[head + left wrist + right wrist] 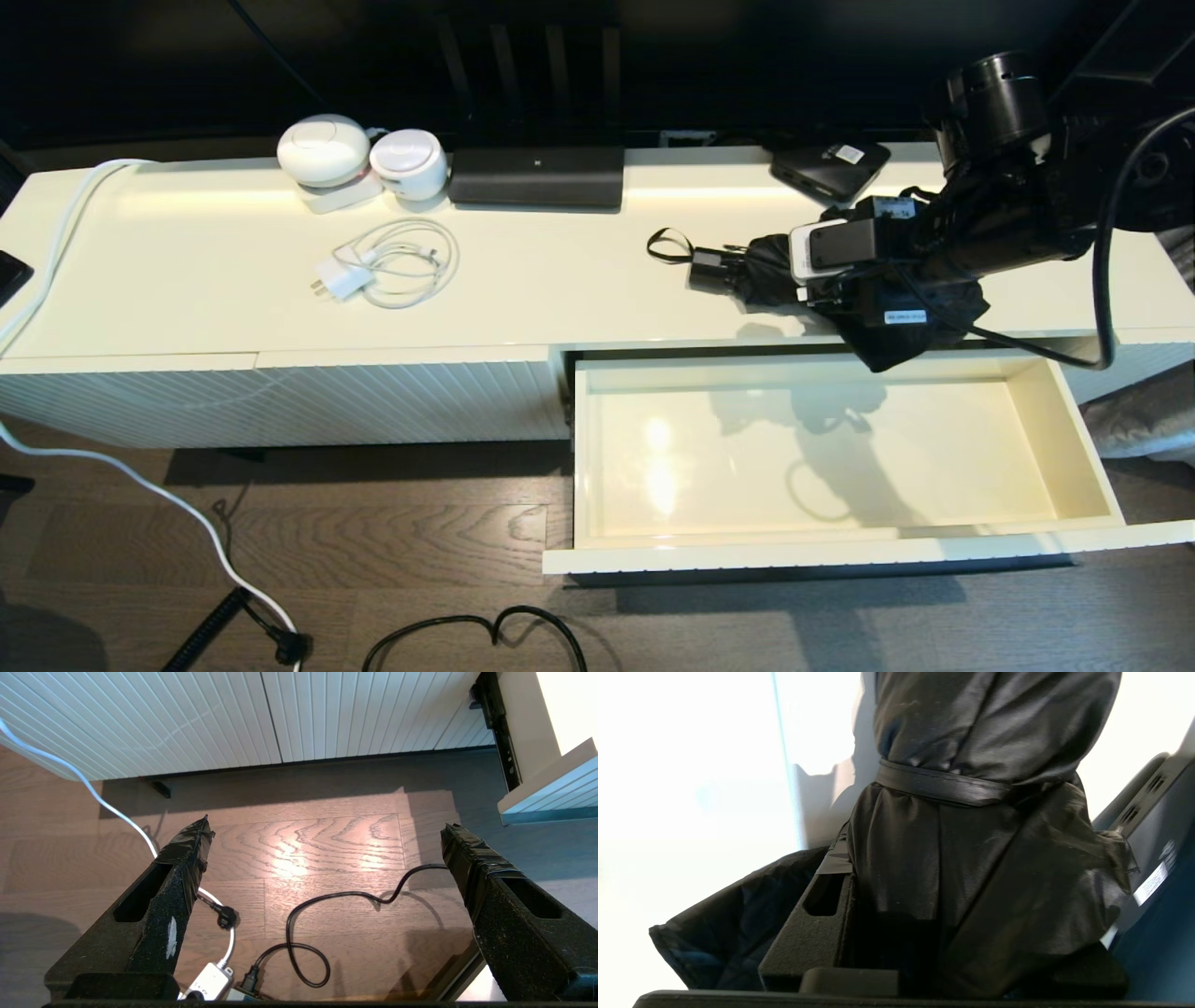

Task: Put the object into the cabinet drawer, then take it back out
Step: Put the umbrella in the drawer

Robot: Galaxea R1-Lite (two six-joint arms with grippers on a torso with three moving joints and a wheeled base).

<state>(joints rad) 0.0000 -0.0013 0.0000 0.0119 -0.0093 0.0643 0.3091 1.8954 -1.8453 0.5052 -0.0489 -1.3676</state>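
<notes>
1. The right claw point(826, 280) gripped the umbrella point(766, 271) on the tabletop point(233, 280), just behind the open drawer point(1088, 448).
2. The left claw point(327, 849) hung wide open above the floor beside that drawer.

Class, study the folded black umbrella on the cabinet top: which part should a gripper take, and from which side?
Grip the umbrella across its bunched canopy beside the strap, coming from above. It lies flat; the handle is short. The right gripper holds there.
</notes>
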